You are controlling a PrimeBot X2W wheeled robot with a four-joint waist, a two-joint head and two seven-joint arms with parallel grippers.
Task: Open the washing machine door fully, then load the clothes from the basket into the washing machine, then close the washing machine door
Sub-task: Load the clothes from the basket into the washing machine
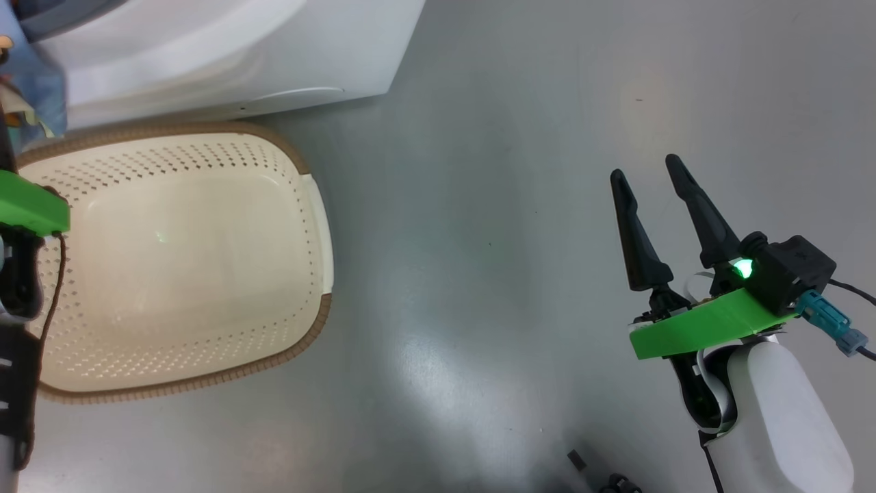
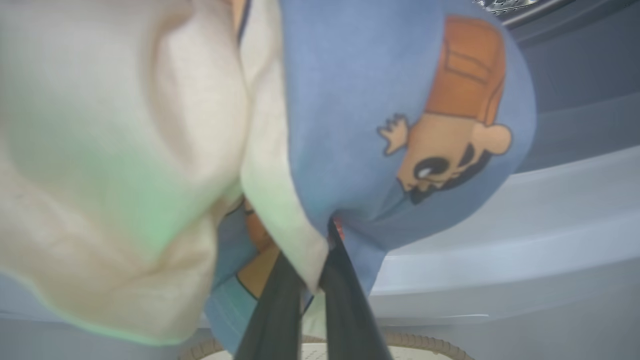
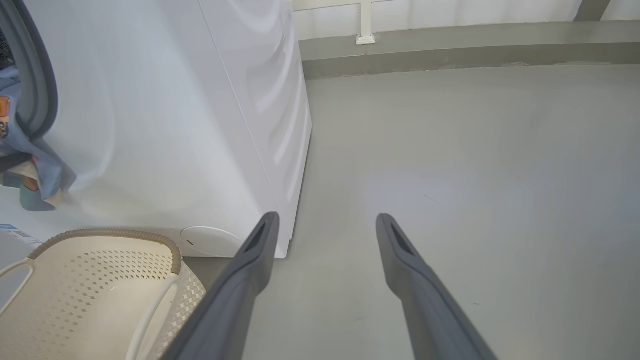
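My left gripper [image 2: 325,240] is shut on the clothes [image 2: 360,125], a light blue bundle with orange cartoon figures and cream lining. It hangs in front of the washing machine [image 2: 525,235], above the basket rim [image 2: 425,342]. From the head, the clothes [image 1: 34,89] show at the top left corner, over the basket [image 1: 321,226], which holds nothing. In the right wrist view the clothes [image 3: 30,150] hang at the grey gasket of the washing machine [image 3: 175,125]. My right gripper [image 1: 646,169] stands open over the floor, apart from everything. The washing machine door is out of view.
The white washing machine [image 1: 239,48] stands behind the basket [image 3: 105,234]. Grey floor [image 1: 493,239] stretches to the right as far as a wall base [image 3: 450,45]. Small dark parts [image 1: 576,460] lie near the bottom edge.
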